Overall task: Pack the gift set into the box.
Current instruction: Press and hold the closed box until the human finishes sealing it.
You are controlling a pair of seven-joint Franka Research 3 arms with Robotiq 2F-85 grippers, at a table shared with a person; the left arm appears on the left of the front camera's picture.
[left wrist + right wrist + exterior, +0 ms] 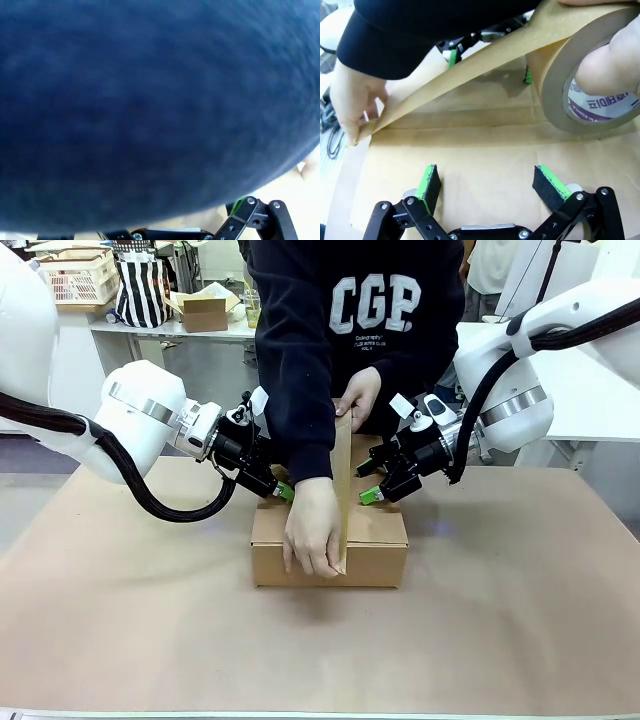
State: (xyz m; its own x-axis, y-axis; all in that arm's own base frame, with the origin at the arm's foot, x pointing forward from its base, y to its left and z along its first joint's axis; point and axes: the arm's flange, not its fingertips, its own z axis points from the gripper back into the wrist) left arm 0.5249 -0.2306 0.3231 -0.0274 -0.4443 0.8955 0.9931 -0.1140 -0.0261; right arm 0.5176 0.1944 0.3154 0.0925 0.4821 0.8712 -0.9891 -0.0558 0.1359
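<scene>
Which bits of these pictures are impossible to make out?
- Inside of the cardboard box, front view: its closed top hides any contents.
- Most of the left end effector, left wrist view: a blurred dark blue sleeve covers it.
- Part of the print on the tape roll, right wrist view: behind the person's hand, itself cut off by the right edge.
</scene>
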